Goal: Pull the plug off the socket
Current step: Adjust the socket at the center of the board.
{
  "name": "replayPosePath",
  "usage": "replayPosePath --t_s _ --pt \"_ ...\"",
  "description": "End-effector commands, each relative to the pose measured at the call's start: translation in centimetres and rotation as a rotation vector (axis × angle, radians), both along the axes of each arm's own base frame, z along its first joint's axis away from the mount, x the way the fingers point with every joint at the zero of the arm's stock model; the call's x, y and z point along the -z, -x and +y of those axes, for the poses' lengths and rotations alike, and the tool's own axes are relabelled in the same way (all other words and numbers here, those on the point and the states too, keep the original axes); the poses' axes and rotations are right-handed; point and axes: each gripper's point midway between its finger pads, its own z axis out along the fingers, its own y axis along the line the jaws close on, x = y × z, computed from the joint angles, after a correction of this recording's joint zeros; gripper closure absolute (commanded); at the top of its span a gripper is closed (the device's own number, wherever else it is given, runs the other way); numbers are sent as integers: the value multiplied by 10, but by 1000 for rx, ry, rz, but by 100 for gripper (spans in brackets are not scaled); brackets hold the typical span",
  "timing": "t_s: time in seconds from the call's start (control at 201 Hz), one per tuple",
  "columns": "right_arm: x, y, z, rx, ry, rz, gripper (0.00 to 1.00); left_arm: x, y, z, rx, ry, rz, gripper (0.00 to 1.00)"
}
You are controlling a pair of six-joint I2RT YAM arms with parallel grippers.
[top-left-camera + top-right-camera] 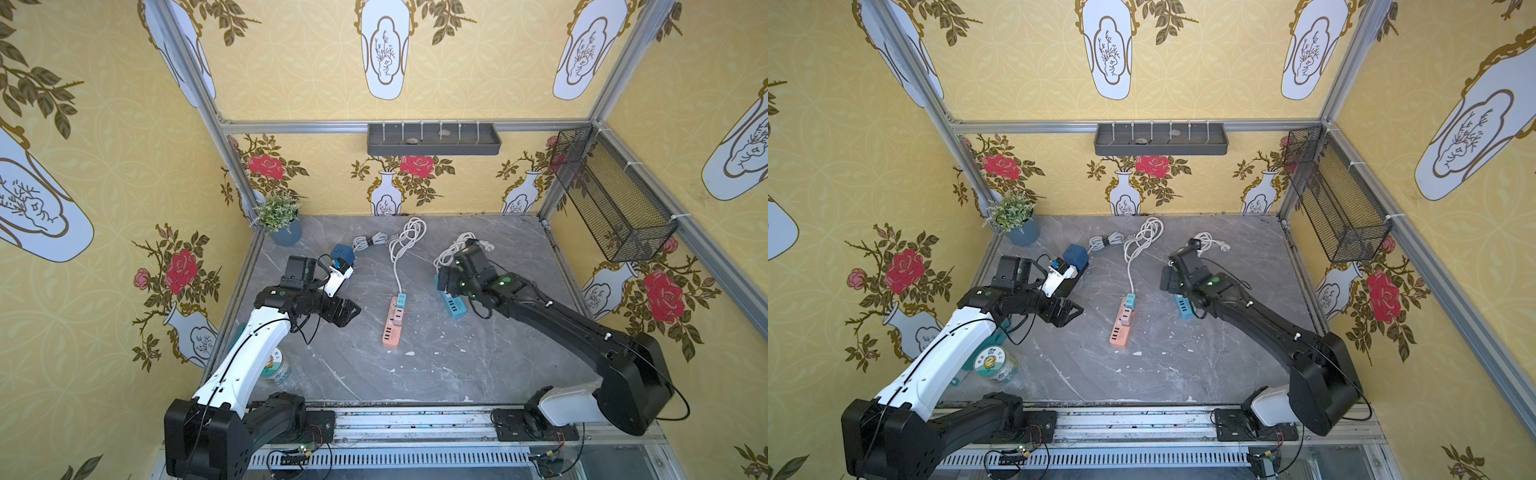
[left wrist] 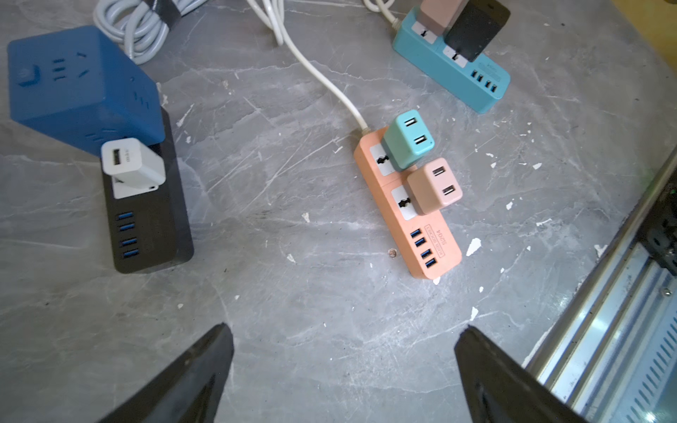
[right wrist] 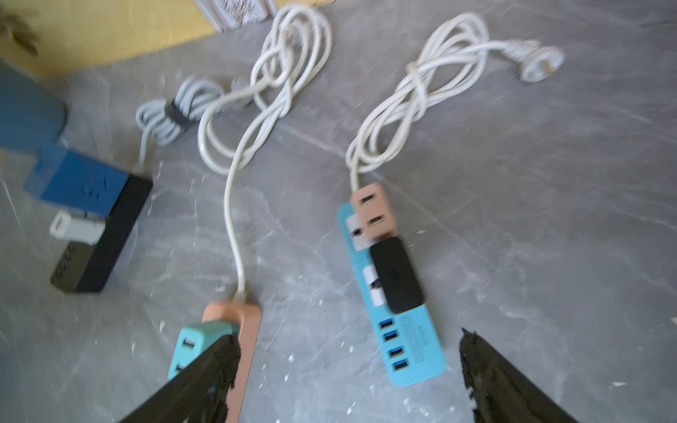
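An orange socket strip (image 1: 391,332) (image 2: 421,234) lies mid-table with a teal plug (image 2: 406,141) and a pink plug (image 2: 432,186) in it. To its right a blue socket strip (image 1: 455,307) (image 3: 410,337) carries a beige plug (image 3: 373,210) and a black plug (image 3: 397,274). At the left a black strip (image 2: 146,227) holds a white plug (image 2: 132,164) and a blue cube (image 2: 80,88). My left gripper (image 1: 347,311) (image 2: 344,329) hovers open left of the orange strip. Open too, my right gripper (image 1: 442,282) (image 3: 348,337) hangs over the blue strip's far end.
White cable coils (image 1: 409,237) lie toward the back wall. A potted plant (image 1: 282,224) stands in the back left corner and a jar (image 1: 276,365) sits under my left arm. A wire basket (image 1: 606,195) hangs on the right wall. A metal rail (image 1: 415,424) borders the front.
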Motion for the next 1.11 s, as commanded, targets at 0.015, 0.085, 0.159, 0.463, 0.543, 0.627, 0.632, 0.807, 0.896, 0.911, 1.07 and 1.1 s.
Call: replayPosePath --t_s 0.015,0.085,0.159,0.463,0.543,0.627,0.632,0.807,0.896,0.911,1.07,1.1 --pt "10 24 19 -39 174 33 2 -5 -10 9 -45 -39 -66 0" --pt "24 30 40 -75 181 81 2 -6 -16 17 -94 -71 -99 0" --pt "37 35 59 -98 146 132 2 -4 -17 22 -118 -85 -101 0" --pt "26 45 82 -149 -142 201 2 -1 -20 25 -144 -98 -100 0" --pt "21 51 82 -156 -141 227 2 0 -19 24 -141 -88 -99 0" --pt "25 61 87 -165 -139 261 2 1 -18 21 -133 -72 -91 1" --pt "25 61 88 -167 -139 261 2 1 -17 21 -132 -70 -91 1" --pt "41 76 111 -171 -113 298 2 -1 -15 17 -112 -48 -97 1" --pt "50 75 117 -162 -97 311 3 -2 -14 17 -112 -47 -102 2" --pt "51 74 118 -158 -96 312 3 -3 -14 17 -112 -46 -104 1" --pt "66 68 114 -115 -41 324 8 -1 -13 17 -110 -49 -101 1" --pt "68 67 114 -113 -38 326 10 -1 -13 17 -110 -48 -100 1"
